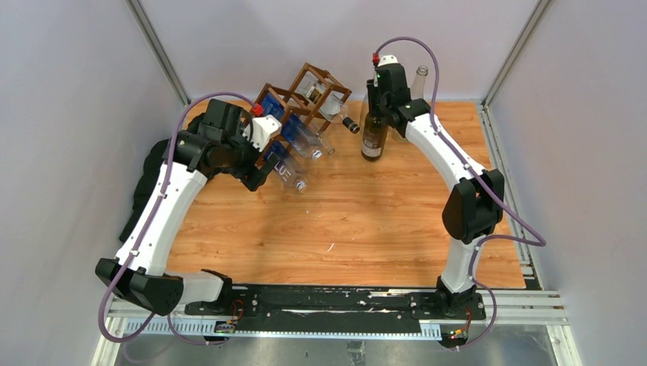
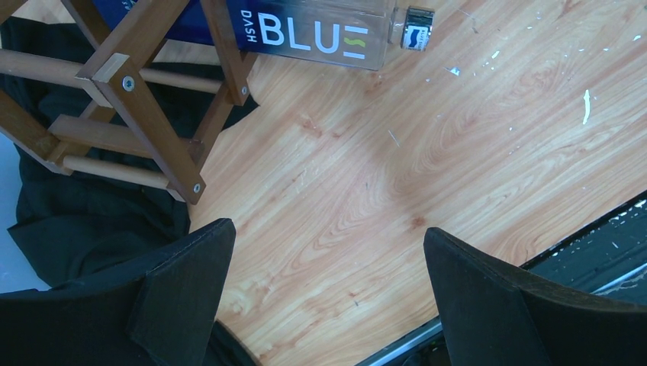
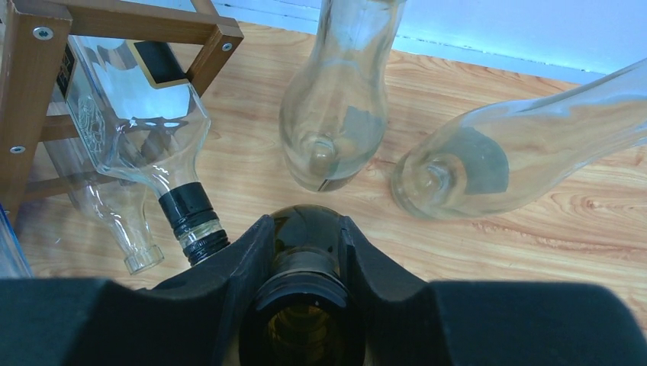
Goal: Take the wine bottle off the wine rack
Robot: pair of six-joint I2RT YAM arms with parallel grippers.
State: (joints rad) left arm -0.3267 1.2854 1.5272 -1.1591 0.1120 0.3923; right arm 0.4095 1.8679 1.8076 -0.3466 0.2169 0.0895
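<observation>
The wine rack [image 1: 305, 95] is a dark brown wooden lattice at the back of the table, tilted, with several bottles lying in its cells. A dark green wine bottle [image 1: 374, 136] stands upright to the right of the rack, outside it. My right gripper [image 1: 374, 97] is shut on its neck from above; the right wrist view shows the fingers clamped round the neck [image 3: 305, 255]. My left gripper [image 2: 328, 252] is open and empty, over bare table beside the rack's near left end [image 2: 145, 107].
A blue-labelled clear bottle [image 2: 305, 30] and a clear bottle with a black cap [image 3: 145, 130] lie in the rack. Two clear empty bottles [image 3: 336, 99] [image 3: 519, 152] stand behind the wine bottle. A black cloth [image 2: 76, 221] lies left of the rack.
</observation>
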